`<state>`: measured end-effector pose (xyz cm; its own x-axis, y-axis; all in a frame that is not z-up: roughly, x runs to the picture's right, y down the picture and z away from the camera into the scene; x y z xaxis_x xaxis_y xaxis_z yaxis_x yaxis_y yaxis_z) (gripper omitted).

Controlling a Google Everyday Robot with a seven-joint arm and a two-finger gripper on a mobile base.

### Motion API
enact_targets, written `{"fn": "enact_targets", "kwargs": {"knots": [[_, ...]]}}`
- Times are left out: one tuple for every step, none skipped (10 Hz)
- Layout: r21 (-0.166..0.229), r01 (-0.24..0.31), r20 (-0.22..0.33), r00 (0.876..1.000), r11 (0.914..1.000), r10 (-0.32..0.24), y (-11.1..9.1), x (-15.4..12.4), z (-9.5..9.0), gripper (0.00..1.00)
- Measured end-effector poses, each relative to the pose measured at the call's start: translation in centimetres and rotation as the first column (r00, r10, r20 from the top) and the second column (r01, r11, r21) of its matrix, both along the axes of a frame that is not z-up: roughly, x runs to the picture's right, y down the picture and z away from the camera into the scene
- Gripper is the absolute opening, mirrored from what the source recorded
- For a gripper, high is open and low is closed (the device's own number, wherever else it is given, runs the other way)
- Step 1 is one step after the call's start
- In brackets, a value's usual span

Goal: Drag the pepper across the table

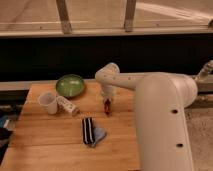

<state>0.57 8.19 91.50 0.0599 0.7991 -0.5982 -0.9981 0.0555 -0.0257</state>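
Observation:
The pepper (106, 106) is a small dark red chili on the light wooden table (45, 135), right of centre, a little toward the back. My gripper (106, 100) comes down from the white arm (150, 95) directly onto the pepper's upper end and hides part of it. The pepper's lower tip sticks out below the gripper and points toward the front edge.
A green bowl (70, 85) sits at the back left. A white cup (48, 102) and a lying white patterned bottle (68, 105) are left of the pepper. A black striped folded cloth (88, 131) on a blue piece lies in front. A dark wall runs behind.

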Motion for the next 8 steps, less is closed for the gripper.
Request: {"fn": "enact_targets", "kwargs": {"knots": [[0.007, 0.023, 0.028, 0.999, 0.9997, -0.023, -0.5, -1.7, 0.1, 0.00], [0.015, 0.047, 0.061, 0.997, 0.9988, -0.048, -1.0, -3.5, 0.0, 0.00], [0.019, 0.063, 0.078, 0.995, 0.9979, -0.064, -1.2, -4.2, 0.0, 0.00], [0.025, 0.085, 0.103, 0.991, 0.9960, -0.088, -1.4, -5.2, -0.1, 0.00], [0.037, 0.107, 0.132, 0.985, 0.9936, -0.111, -1.7, -6.6, -0.2, 0.00], [0.038, 0.109, 0.151, 0.982, 0.9933, -0.114, -1.7, -7.6, -0.4, 0.00], [0.038, 0.108, 0.151, 0.982, 0.9934, -0.112, -1.7, -7.6, -0.4, 0.03], [0.034, 0.109, 0.145, 0.983, 0.9935, -0.113, -1.6, -7.2, -0.4, 0.14]]}}
